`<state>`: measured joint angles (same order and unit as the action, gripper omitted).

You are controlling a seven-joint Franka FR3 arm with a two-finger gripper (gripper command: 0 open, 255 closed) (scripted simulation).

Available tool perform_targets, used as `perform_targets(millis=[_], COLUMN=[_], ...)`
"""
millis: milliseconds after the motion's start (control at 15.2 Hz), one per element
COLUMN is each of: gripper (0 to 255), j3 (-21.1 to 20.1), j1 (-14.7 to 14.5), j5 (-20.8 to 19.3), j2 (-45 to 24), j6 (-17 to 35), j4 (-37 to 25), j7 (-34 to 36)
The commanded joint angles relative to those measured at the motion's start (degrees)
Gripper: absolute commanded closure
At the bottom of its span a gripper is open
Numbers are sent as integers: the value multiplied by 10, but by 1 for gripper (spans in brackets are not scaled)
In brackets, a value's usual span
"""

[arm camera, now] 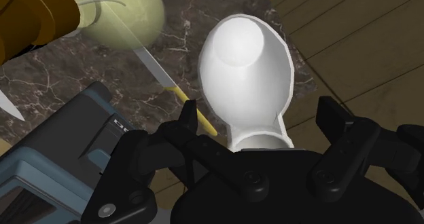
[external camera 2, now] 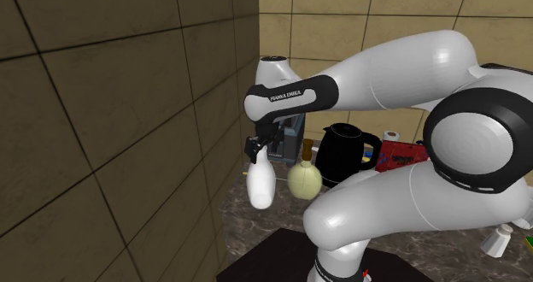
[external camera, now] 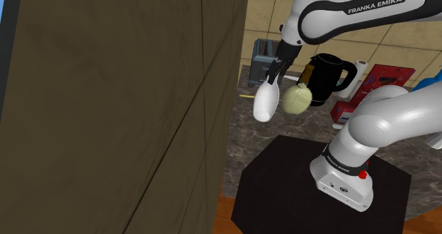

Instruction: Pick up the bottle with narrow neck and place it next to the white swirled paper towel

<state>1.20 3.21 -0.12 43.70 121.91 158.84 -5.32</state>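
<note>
- The black gripper (external camera: 273,74) is open around the slim neck of the white bottle (external camera: 265,102).
- The bottle is smooth and plain white, swelling from that neck into a rounded, pear-like body. It stands base-down straight beneath the fingers, on the worktop (external camera: 244,144).
- In the wrist view the bottle's base sits over the worktop's edge, where dark stone with white veins meets brown tiled wall (arm camera: 353,53).
- Just beside the bottle stands a pale yellow-green flask (external camera: 297,98) with a round belly and a brown neck, the neck cut off in the wrist view.
- A thin blade with a yellow handle (arm camera: 197,117) lies on the stone, partly hidden by the hand.
- A glossy black kettle (external camera: 327,76) stands behind the flask.
- A grey-blue boxy appliance (external camera: 263,54) stands at the worktop's back edge.
- The white paper towel roll (external camera: 360,70) stands near the back edge, half covered by the kettle and well apart from the bottle.
</note>
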Motion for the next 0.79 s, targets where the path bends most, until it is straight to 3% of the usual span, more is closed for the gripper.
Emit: perform_targets(millis=[0,462,528,726], gripper=[0,0,255,255], j3=[0,0,0,0], j1=[0,0,0,0], j5=[0,0,0,0], j2=[-6,-6,-6,-6], j6=[10,9,9,9], j4=[3,3,3,3], j7=[0,0,0,0])
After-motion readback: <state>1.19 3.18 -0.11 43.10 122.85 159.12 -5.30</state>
